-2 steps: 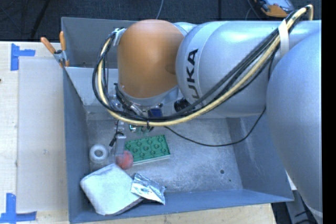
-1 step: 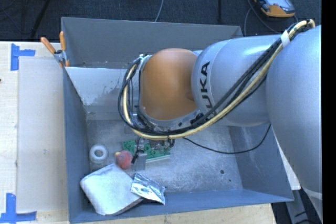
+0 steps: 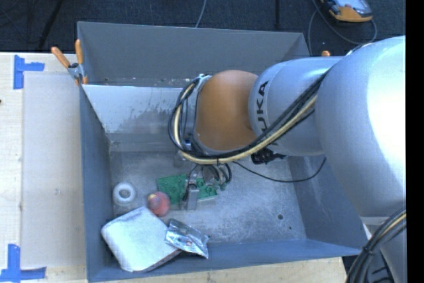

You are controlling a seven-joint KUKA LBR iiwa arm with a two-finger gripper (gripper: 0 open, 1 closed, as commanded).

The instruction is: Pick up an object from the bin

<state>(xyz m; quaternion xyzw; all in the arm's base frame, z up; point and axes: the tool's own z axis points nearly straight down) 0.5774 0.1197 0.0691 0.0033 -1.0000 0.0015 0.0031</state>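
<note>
My gripper (image 3: 193, 193) is low in the middle of the bin, under the arm's orange cover, right on top of a flat green circuit board (image 3: 173, 185). The board lies on the bin floor and sticks out to the gripper's left and right. A small reddish ball (image 3: 158, 203) rests just left of and in front of the board. A crumpled silver foil wrapper (image 3: 186, 239) lies nearer the front wall, below the gripper.
A white tape roll (image 3: 124, 193) sits at the left of the floor. A white padded cloth (image 3: 136, 239) lies in the front left corner. The arm and its cables cover the bin's middle and right.
</note>
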